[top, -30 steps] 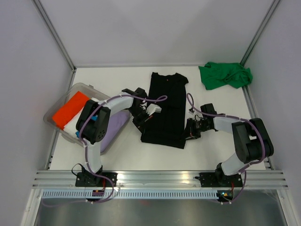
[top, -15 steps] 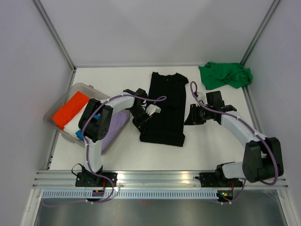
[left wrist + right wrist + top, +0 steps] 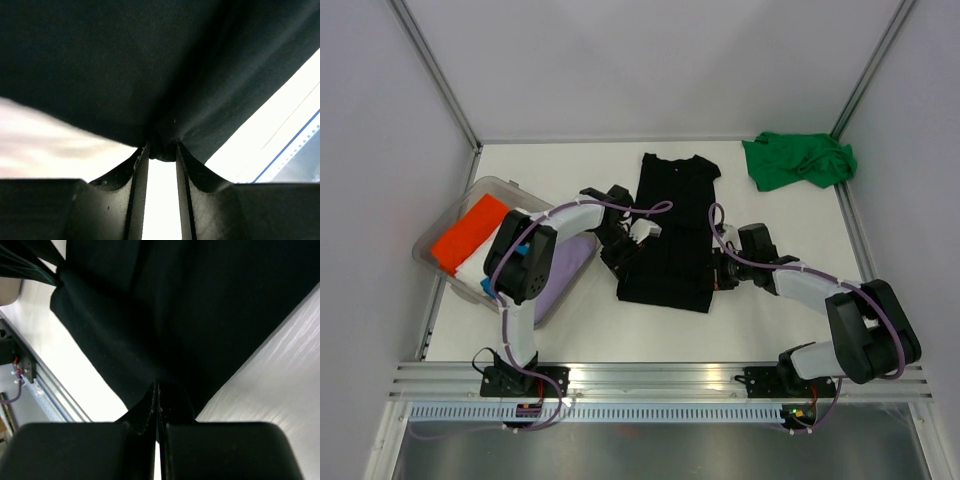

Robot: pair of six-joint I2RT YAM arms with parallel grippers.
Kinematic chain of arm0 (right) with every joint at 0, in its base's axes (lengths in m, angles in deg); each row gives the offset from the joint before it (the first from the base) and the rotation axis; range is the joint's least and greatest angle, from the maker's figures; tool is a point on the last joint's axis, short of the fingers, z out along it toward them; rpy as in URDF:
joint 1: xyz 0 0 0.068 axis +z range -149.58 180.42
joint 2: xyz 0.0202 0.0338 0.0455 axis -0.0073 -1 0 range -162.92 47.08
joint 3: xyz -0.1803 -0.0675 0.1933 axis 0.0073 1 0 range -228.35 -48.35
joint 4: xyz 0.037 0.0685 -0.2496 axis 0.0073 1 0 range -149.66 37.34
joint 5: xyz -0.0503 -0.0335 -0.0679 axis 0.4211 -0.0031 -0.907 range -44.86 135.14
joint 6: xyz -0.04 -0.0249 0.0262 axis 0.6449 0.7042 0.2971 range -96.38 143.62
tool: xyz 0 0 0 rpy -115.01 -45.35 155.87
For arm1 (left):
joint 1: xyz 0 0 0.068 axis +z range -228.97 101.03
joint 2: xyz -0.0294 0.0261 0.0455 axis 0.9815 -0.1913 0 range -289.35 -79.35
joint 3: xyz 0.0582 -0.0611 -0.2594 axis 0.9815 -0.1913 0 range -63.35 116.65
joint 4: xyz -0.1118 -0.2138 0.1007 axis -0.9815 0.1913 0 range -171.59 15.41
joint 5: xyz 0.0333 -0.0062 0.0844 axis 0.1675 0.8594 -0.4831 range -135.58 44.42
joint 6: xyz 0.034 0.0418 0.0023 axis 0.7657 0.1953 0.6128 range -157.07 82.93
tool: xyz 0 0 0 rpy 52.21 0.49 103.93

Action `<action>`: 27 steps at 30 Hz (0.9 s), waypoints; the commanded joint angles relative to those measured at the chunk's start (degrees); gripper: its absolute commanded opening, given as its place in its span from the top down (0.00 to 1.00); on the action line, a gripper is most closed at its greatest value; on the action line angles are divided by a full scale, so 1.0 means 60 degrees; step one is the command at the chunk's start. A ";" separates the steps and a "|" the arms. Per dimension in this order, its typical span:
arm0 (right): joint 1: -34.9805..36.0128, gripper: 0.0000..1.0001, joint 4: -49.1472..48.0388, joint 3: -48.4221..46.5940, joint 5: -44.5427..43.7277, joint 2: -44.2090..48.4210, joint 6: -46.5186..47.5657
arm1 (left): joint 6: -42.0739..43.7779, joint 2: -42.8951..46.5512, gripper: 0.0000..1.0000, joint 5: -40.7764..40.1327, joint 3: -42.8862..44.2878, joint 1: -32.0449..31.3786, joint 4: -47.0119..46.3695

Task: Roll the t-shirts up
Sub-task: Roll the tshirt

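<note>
The black t-shirt [image 3: 670, 225] lies folded into a long strip mid-table, collar end away from me. My left gripper [image 3: 623, 258] is at its near-left edge. In the left wrist view the left gripper [image 3: 162, 150] is open by a narrow gap, with a small fold of the black t-shirt [image 3: 150, 75] sitting between the tips. My right gripper [image 3: 718, 275] is at the near-right edge. The right wrist view shows the right gripper [image 3: 158, 386] shut on the hem of the black t-shirt [image 3: 190, 305]. The green t-shirt [image 3: 798, 160] lies crumpled at the back right.
A clear plastic bin [image 3: 485, 183] at the left holds orange cloth [image 3: 468, 228], white cloth and lilac cloth [image 3: 565, 265]. Frame posts rise at both back corners. An aluminium rail [image 3: 660, 378] runs along the near edge by the arm bases.
My right gripper swung out and back from the shirt, opened wider, then returned to the near-right edge and shut on it. The left jaws have parted from shut; the left arm barely moved.
</note>
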 commanded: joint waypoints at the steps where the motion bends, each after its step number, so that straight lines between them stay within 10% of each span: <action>1: 0.0004 1.00 -0.0921 0.0058 -0.0414 -0.0373 0.0393 | -0.0307 0.0949 0.66 -0.0204 0.0403 0.0060 -0.0453; 16: -0.0011 1.00 -0.0598 -0.0280 -0.0707 -0.0786 0.0819 | 0.1300 0.3232 0.64 -0.2665 -0.0576 -0.0583 -0.3221; 21: -0.0011 1.00 -0.1214 0.0029 -0.0561 -0.0975 0.0511 | 0.4260 0.5518 0.42 -0.2019 -0.4294 -0.2047 -0.4335; 27: -0.0011 0.97 -0.1127 0.0043 -0.0575 -0.0874 0.0730 | 0.4923 0.6034 0.33 -0.4549 -0.6348 -0.3543 -0.6736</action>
